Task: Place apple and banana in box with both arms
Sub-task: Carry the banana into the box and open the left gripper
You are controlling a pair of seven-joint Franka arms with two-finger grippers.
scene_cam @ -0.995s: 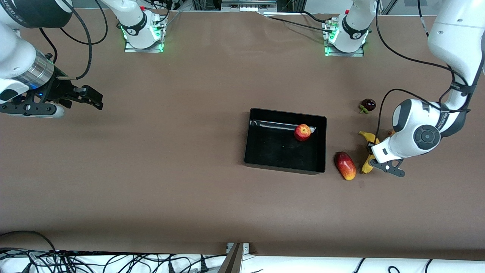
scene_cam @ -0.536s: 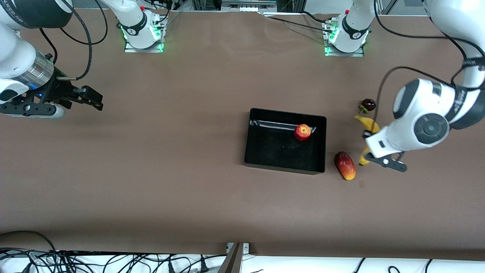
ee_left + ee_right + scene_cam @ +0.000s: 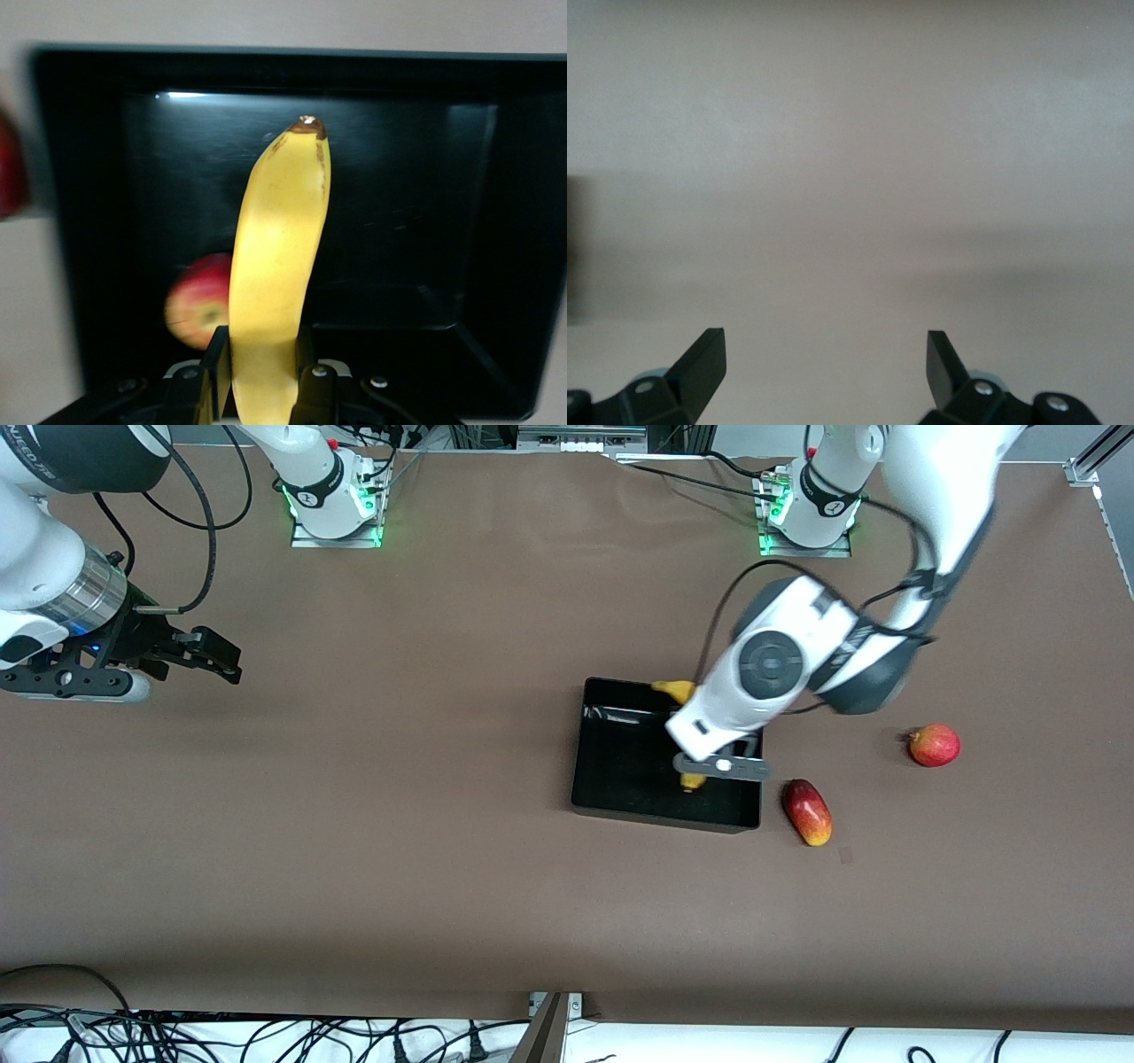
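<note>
Here the brown bench [image 3: 443,824] carries the shallow glossy black plastic box [image 3: 620,784] toward the left arm's end. The left tool [image 3: 700,766] hangs over the box at its 3 o'clock side, judging by the front view, clamped on the curved yellow banana [image 3: 276,266], presumably to release it inside. The small round red apple [image 3: 197,312] already lies in the box, beneath the banana. The right tool [image 3: 824,354] waits over bare bench at the right arm's end, fingers apart, gripping nothing. An elongated red-yellow fruit [image 3: 807,812] lies just beside the box's 4 o'clock corner; a round red-orange fruit [image 3: 934,745] sits well apart.
</note>
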